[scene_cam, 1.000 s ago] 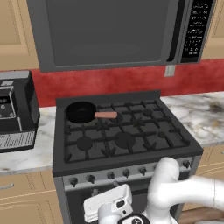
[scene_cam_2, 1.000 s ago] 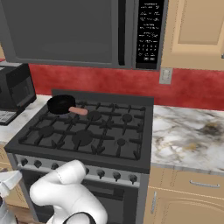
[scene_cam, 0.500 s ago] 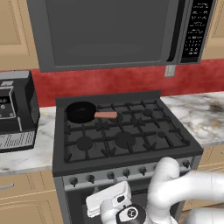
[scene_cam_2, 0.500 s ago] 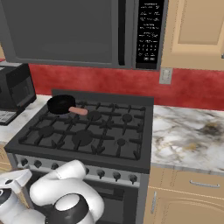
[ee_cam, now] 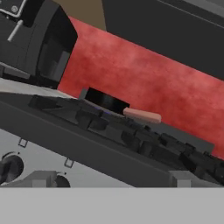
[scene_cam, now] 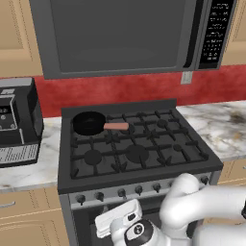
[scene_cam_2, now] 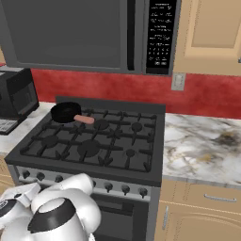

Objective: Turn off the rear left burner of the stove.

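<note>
The stove (scene_cam: 139, 178) stands straight ahead, with a silver strip of dark knobs (scene_cam: 99, 195) along its front. A black skillet (scene_cam: 89, 123) with a salmon-pink handle sits on the rear left grate and hides the rear left burner under it. My hand (scene_cam: 120, 225) hangs low in front of the oven door, below the left knobs. In the hand view my gripper (ee_cam: 113, 180) is open, its grey fingertips (ee_cam: 42, 178) wide apart just short of the strip, and one knob (ee_cam: 10, 168) lies to the left. The skillet (ee_cam: 105, 99) shows beyond the grates.
A grey microwave (scene_cam: 120, 33) hangs over the stove. A black coffee machine (scene_cam: 14, 125) stands on the left counter. Marble counter (scene_cam_2: 202, 148) runs to the right, with wooden drawers (scene_cam_2: 207, 200) below it. My white arm (scene_cam_2: 66, 207) crowds the space before the oven door.
My arm has folded lower in front of the oven, and the hand has edged a little toward the left knobs. The skillet and the stove have not moved.
</note>
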